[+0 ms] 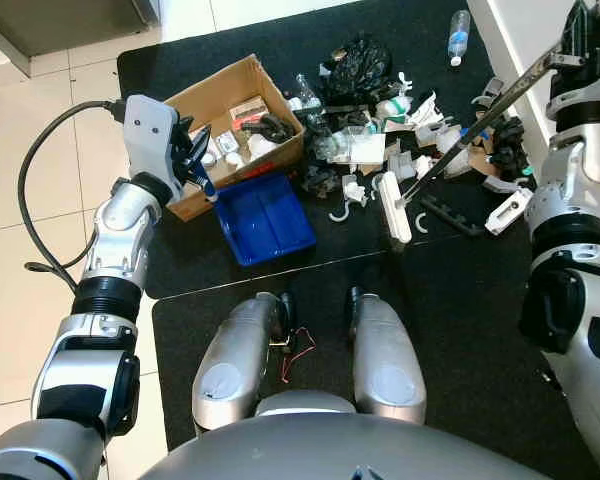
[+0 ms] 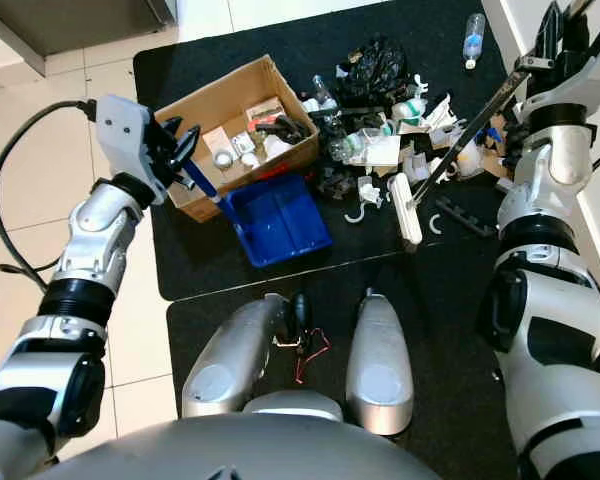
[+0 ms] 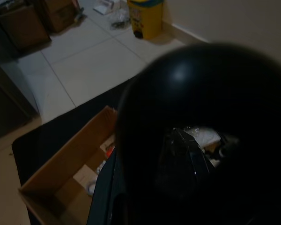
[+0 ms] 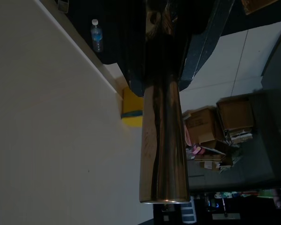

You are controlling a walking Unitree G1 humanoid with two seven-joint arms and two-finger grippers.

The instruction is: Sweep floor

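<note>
Blue dustpan [image 1: 267,217] by the mat's front edge, beside the box [image 1: 230,125].
Left gripper [image 1: 197,158] clamps its handle; right gripper [image 2: 552,40] clasps the broom [image 1: 460,140], head in the litter [image 1: 410,120].

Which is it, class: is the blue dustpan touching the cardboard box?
Touching. In the left eye view, the blue dustpan has its back edge against the cardboard box, no gap.

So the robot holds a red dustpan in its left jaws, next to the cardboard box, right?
Not quite: the dustpan is blue, not red, as the left eye view shows. The left gripper does hold its handle, next to the cardboard box.
</note>
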